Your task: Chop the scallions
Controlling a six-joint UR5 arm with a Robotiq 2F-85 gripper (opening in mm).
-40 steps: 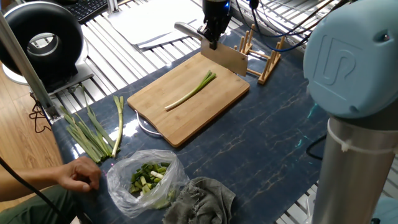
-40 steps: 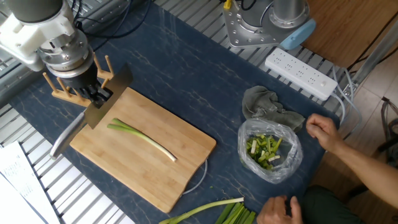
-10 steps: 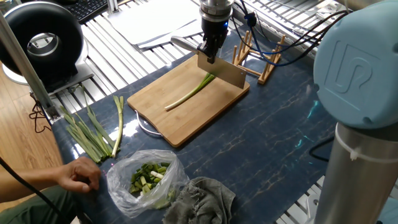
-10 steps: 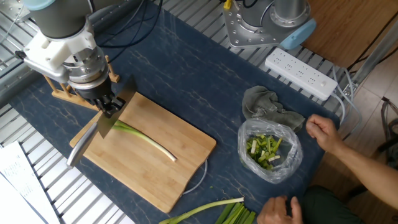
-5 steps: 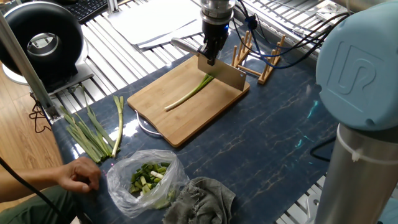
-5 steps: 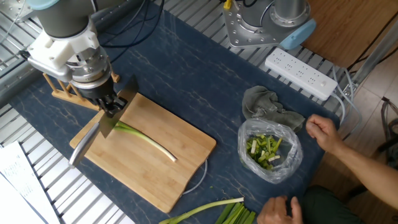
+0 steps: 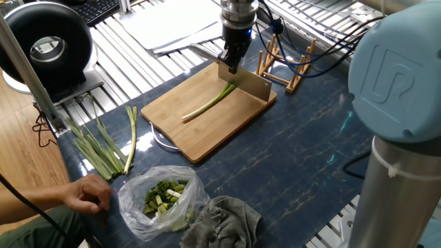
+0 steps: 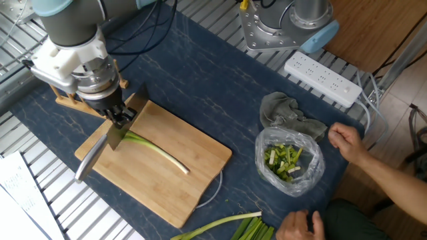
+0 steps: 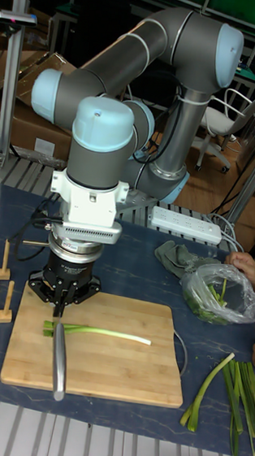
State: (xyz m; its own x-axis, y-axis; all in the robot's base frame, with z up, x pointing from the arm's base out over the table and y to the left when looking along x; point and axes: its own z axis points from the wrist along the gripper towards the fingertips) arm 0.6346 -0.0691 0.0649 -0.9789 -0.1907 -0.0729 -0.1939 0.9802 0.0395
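Since four seconds ago, we see the gripper (image 8: 115, 111) has lowered the knife (image 8: 100, 145) over the green end of the scallions (image 8: 153, 150), and the blade now stands on edge across that tip. Reading the other fixed view from left to right: the wooden rack (image 8: 67, 100), then the jaws clamped narrow on the knife's spine, then the single stalk lying diagonally on the cutting board (image 8: 193, 173), whole so far as we can see. Further right sit the grey cloth (image 8: 283, 113) and the bag of chopped greens (image 8: 288, 162), with a person's hand (image 8: 345, 141) beside it. We judge the stalk may roll or skid if the blade presses down without slicing, since nothing pins it.
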